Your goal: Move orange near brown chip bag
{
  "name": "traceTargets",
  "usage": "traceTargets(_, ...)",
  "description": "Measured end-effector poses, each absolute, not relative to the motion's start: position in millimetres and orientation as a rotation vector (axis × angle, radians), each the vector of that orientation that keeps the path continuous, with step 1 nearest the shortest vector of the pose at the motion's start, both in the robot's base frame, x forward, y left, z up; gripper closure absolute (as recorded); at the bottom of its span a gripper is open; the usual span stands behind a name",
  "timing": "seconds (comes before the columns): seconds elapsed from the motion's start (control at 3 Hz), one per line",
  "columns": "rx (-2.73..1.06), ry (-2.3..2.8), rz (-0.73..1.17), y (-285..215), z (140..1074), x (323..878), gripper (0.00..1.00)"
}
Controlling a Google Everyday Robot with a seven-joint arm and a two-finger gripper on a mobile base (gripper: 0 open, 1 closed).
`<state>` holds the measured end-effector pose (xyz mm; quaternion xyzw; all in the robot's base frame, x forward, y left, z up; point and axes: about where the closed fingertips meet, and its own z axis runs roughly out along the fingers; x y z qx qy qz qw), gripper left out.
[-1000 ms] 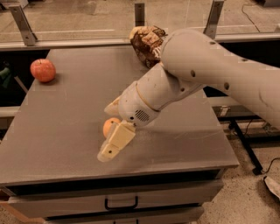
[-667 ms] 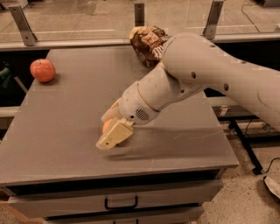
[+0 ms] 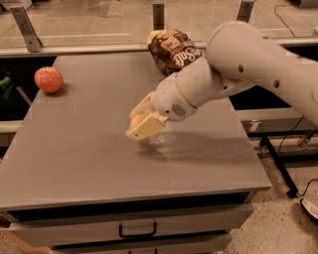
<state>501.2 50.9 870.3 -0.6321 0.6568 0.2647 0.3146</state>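
The orange point(image 3: 135, 119) shows only as a small orange sliver between the cream fingers of my gripper point(image 3: 140, 120), which is shut on it near the middle of the grey table point(image 3: 74, 149), lifted a little above the top. The brown chip bag point(image 3: 172, 49), dark brown with white lettering, lies at the table's far edge, up and to the right of the gripper and partly hidden behind my white arm point(image 3: 233, 69).
A red apple point(image 3: 48, 80) sits at the far left of the table. A glass barrier with metal posts point(image 3: 158, 15) runs behind the table. A drawer with a black handle point(image 3: 137, 231) is under the front edge.
My gripper has closed on the orange and carried it up and to the right, towards the brown chip bag. The apple and the bag have not moved.
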Motion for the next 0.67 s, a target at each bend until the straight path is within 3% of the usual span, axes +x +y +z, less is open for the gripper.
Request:
traceTargets(0.33, -1.660, 1.716, 0.688, 53.0, 879.9, 503.3, 1.00)
traceTargets(0.67, -1.662, 1.717, 0.689, 53.4, 879.0, 502.5, 1.00)
